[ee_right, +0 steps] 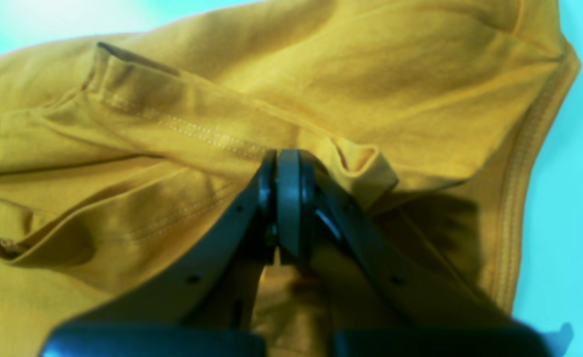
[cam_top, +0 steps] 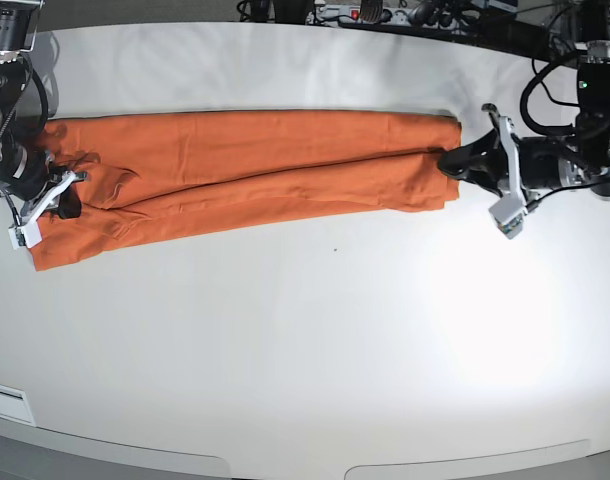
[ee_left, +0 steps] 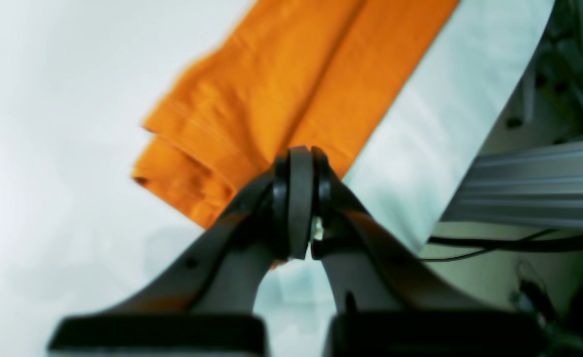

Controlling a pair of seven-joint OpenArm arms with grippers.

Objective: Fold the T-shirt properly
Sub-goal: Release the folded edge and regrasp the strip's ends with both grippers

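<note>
t-shirt [cam_top: 255,165] lies as a long narrow orange band across the far half of the white table [cam_top: 315,340], folded lengthwise w/ a crease running end to end. left gripper [ee_left: 301,163] sits at the band's end on the base view's right, jaws pressed together at the cloth's edge; can't tell if fabric is pinched. right gripper [ee_right: 287,163] at the opposite end, jaws together, clamped on a bunched fold near a stitched hem
</note>
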